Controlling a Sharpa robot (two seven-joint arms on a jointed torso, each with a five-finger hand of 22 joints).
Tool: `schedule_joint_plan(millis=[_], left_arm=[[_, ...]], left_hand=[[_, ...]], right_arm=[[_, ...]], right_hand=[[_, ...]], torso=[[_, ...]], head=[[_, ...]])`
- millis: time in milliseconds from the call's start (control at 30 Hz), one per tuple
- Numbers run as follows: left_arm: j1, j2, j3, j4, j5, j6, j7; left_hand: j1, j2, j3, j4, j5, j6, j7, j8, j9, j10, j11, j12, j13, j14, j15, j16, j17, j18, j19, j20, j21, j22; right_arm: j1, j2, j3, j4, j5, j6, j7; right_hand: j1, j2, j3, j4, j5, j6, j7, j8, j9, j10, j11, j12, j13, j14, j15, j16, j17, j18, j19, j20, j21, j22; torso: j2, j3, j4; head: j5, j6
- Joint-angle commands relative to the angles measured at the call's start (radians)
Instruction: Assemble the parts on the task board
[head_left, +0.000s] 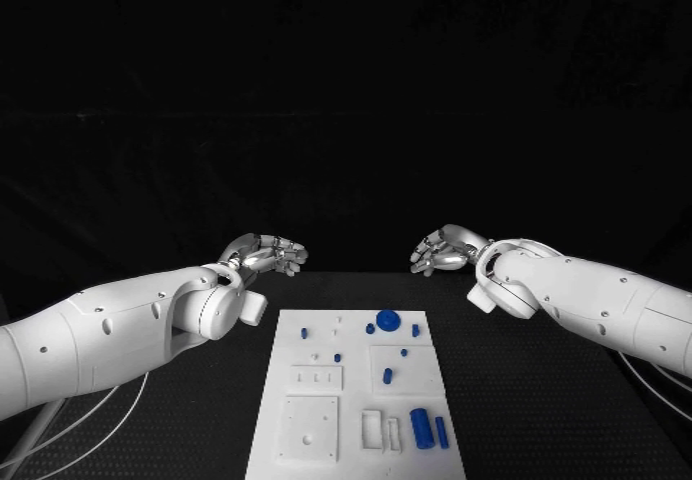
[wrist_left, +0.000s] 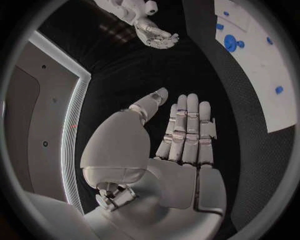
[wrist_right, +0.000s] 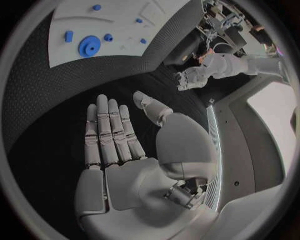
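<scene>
The white task board (head_left: 325, 425) lies in the middle of the black table. Small blue parts lie on it: a round disc (head_left: 388, 320) near its far end, a thick cylinder (head_left: 421, 427) and a thin rod (head_left: 441, 432) near its front right. My left hand (head_left: 265, 255) hovers beyond the board's far left corner, fingers partly curled and empty (wrist_left: 184, 135). My right hand (head_left: 446, 250) hovers beyond the far right corner, likewise partly curled and empty (wrist_right: 115, 135). In the right wrist view the board (wrist_right: 119, 22) shows with the blue disc (wrist_right: 90, 46).
White recessed blocks (head_left: 312, 428) sit at the board's front left. Black table (head_left: 548, 400) spreads on either side of the board. Cables (head_left: 87, 420) trail under my left arm.
</scene>
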Motion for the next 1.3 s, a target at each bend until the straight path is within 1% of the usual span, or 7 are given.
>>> schedule_joint_plan(millis=[33, 267, 567, 600, 633, 667, 1300], left_arm=[[0.015, -0.015, 0.001, 0.031, -0.022, 0.031, 0.031], [0.018, -0.023, 0.002, 0.062, -0.015, 0.026, 0.035], [0.018, -0.012, 0.001, 0.062, -0.005, 0.032, 0.034], [0.018, -0.01, 0.001, 0.062, -0.005, 0.032, 0.034], [0.018, -0.009, 0.001, 0.062, -0.004, 0.033, 0.034], [0.017, -0.008, 0.001, 0.062, -0.003, 0.033, 0.034], [0.017, -0.002, 0.001, 0.07, 0.022, 0.044, 0.029]], left_hand=[[-0.011, -0.001, 0.001, -0.005, -0.005, 0.004, 0.003, -0.005, -0.002, 0.002, 0.005, -0.005, 0.0, 0.004, -0.004, 0.003, 0.001, -0.002, 0.005, -0.001, 0.006, 0.001], [-0.024, -0.002, 0.003, -0.008, -0.007, 0.0, 0.005, -0.011, -0.004, -0.003, 0.008, -0.012, -0.001, 0.002, -0.005, 0.007, 0.001, -0.003, 0.006, -0.003, 0.007, 0.001], [-0.029, -0.002, 0.005, -0.01, -0.008, -0.002, 0.006, -0.013, -0.005, -0.006, 0.01, -0.016, -0.002, 0.001, -0.005, 0.008, 0.0, -0.003, 0.006, -0.004, 0.007, 0.001], [-0.03, -0.002, 0.005, -0.01, -0.008, -0.002, 0.006, -0.013, -0.005, -0.006, 0.01, -0.016, -0.002, 0.001, -0.005, 0.008, 0.0, -0.003, 0.006, -0.004, 0.007, 0.001], [-0.03, -0.002, 0.005, -0.01, -0.008, -0.002, 0.006, -0.014, -0.005, -0.006, 0.01, -0.016, -0.002, 0.001, -0.005, 0.008, 0.0, -0.003, 0.006, -0.004, 0.007, 0.001], [-0.031, -0.002, 0.005, -0.01, -0.008, -0.002, 0.006, -0.014, -0.005, -0.006, 0.01, -0.017, -0.002, 0.001, -0.005, 0.009, 0.0, -0.004, 0.006, -0.004, 0.007, 0.001], [-0.046, 0.001, 0.007, -0.009, -0.009, -0.003, 0.008, -0.017, -0.005, -0.009, 0.012, -0.023, -0.002, 0.0, -0.005, 0.011, -0.001, -0.004, 0.007, -0.004, 0.007, 0.001]], right_arm=[[-0.002, 0.009, 0.0, 0.002, -0.247, -0.002, 0.02], [-0.016, 0.038, 0.001, 0.005, -0.439, -0.037, 0.021], [-0.031, 0.067, 0.0, 0.018, -0.56, -0.058, 0.014], [-0.033, 0.068, 0.0, 0.019, -0.569, -0.06, 0.014], [-0.034, 0.071, 0.0, 0.021, -0.58, -0.062, 0.013], [-0.035, 0.074, 0.0, 0.022, -0.592, -0.067, 0.011], [-0.042, 0.104, -0.003, 0.015, -0.69, -0.068, -0.033]], right_hand=[[0.034, -0.012, 0.028, -0.003, -0.016, 0.053, -0.014, 0.004, 0.0, 0.066, -0.025, -0.014, 0.003, 0.185, -0.075, 0.07, 0.082, 0.037, 0.207, -0.042, 0.064, -0.013], [0.058, -0.029, 0.013, -0.004, -0.001, 0.054, -0.013, -0.017, -0.007, 0.076, -0.036, -0.044, -0.003, 0.272, -0.092, 0.152, 0.161, 0.037, 0.333, -0.091, 0.115, 0.004], [0.067, -0.047, 0.01, -0.003, -0.011, 0.037, -0.014, -0.039, -0.017, 0.055, -0.028, -0.073, -0.014, 0.279, -0.086, 0.19, 0.195, 0.037, 0.352, -0.101, 0.132, 0.023], [0.068, -0.048, 0.01, -0.003, -0.012, 0.037, -0.015, -0.039, -0.018, 0.056, -0.028, -0.074, -0.014, 0.28, -0.086, 0.194, 0.198, 0.037, 0.355, -0.103, 0.134, 0.025], [0.068, -0.049, 0.01, -0.003, -0.012, 0.037, -0.015, -0.04, -0.018, 0.056, -0.028, -0.075, -0.015, 0.28, -0.086, 0.197, 0.2, 0.037, 0.356, -0.103, 0.135, 0.026], [0.069, -0.049, 0.01, -0.003, -0.012, 0.038, -0.015, -0.041, -0.019, 0.057, -0.028, -0.075, -0.015, 0.283, -0.087, 0.204, 0.205, 0.037, 0.361, -0.106, 0.139, 0.03], [0.067, -0.064, 0.014, 0.0, -0.026, 0.048, -0.019, -0.047, -0.023, 0.061, -0.032, -0.078, -0.022, 0.293, -0.091, 0.277, 0.248, 0.037, 0.398, -0.126, 0.177, 0.06]], torso=[[0.03, -0.0045, 0.0134], [0.065, -0.0132, 0.0294], [0.093, -0.0218, 0.0382], [0.096, -0.0262, 0.0473], [0.101, -0.0388, 0.0766], [0.105, -0.0411, 0.0807], [0.145, -0.0526, 0.092]], head=[[-0.012, 0.006], [-0.029, 0.011], [-0.038, 0.013], [-0.047, 0.016], [-0.077, 0.018], [-0.081, 0.019], [-0.09, 0.036]])
